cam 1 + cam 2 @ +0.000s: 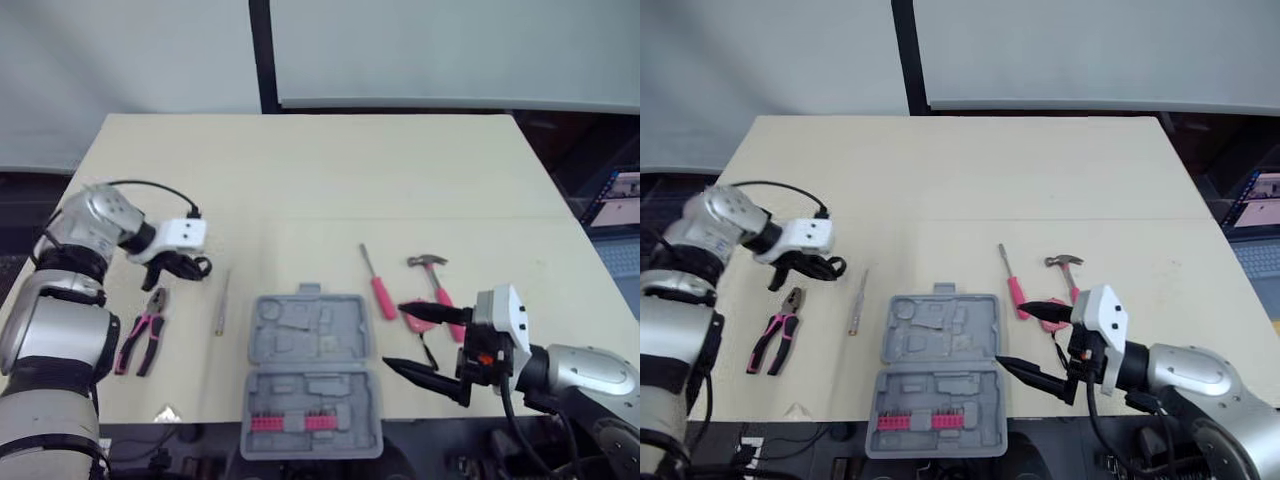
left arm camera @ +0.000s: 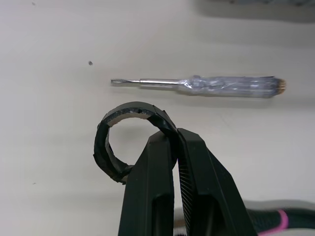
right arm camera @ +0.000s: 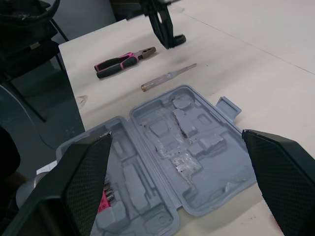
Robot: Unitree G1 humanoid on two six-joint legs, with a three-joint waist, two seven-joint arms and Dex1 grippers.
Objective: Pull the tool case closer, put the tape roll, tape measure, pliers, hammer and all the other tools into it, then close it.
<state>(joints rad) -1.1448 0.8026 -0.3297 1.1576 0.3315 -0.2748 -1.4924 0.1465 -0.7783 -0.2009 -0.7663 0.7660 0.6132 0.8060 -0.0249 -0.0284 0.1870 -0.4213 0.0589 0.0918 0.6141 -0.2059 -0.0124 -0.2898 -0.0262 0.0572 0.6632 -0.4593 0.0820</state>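
Left pincer [image 2: 174, 135] clamps tape roll [image 2: 132, 108] by ring wall, at bench [image 1: 300, 180] left of case [image 1: 308, 340]. Looks light, little soft, may swing in grip; pinch through hole seems good. Right pincer [image 1: 393, 335] spread wide, empty, beside case right edge.

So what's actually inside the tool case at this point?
Only a row of pink bits in the near half of the tool case; the other moulded recesses look empty. Nothing hides its interior.
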